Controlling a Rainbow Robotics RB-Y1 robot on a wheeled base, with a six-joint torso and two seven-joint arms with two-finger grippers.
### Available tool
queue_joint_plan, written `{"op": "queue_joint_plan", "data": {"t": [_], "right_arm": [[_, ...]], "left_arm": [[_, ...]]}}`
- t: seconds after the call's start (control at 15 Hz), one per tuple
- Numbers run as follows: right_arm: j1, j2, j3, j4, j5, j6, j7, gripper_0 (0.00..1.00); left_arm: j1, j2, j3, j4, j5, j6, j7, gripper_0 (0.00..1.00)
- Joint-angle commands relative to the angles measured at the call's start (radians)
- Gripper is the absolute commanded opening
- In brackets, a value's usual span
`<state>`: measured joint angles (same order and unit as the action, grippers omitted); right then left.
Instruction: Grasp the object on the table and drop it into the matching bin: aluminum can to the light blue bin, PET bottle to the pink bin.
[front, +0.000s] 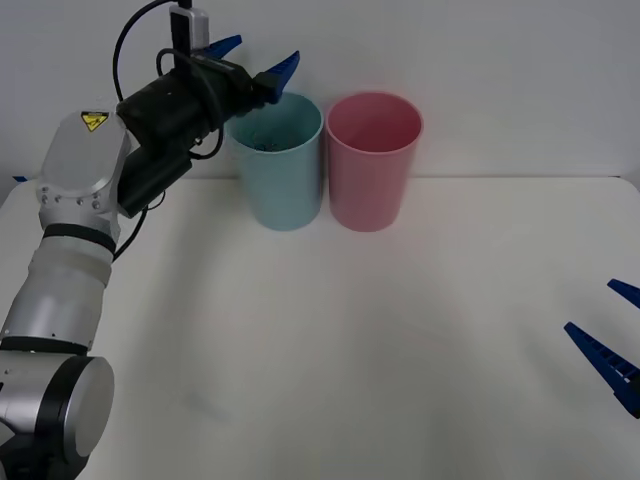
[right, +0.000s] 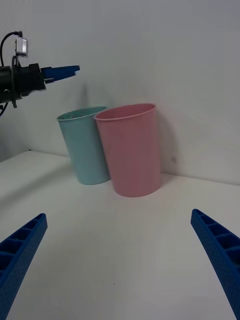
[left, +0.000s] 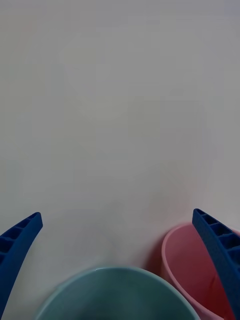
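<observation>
You see the right hand (front: 615, 338) cut off at the front view's right edge; dark specks inside the light blue bin (front: 277, 165) are too small to identify.

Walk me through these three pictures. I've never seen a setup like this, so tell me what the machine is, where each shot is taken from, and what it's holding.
This is a two-armed robot at a white table. The wide picture looks down from above its arms; the two upright ones come from cameras on its wrists. The left gripper, blue fingers open and holding nothing, is raised above the light blue bin. The pink bin stands right beside it. The right gripper is raised near the table edge, also open with nothing in it. Something dark lies inside the blue bin.
</observation>
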<state>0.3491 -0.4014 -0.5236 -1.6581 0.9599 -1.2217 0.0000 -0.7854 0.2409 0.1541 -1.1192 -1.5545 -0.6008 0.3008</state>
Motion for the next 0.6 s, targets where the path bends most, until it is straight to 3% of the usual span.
{"op": "queue_joint_plan", "data": {"t": [0.07,0.6], "right_arm": [[0.0,0.0,0.0,0.0,0.0,0.0,0.0,1.0],[0.0,0.0,0.0,0.0,0.0,0.0,0.0,1.0]], "left_arm": [[0.028,0.044,-0.001,-0.007,0.07,-0.042,-0.008,1.0],[0.318,0.193,0.024,-0.278,0.295,-0.094,-0.014,1.0]]}}
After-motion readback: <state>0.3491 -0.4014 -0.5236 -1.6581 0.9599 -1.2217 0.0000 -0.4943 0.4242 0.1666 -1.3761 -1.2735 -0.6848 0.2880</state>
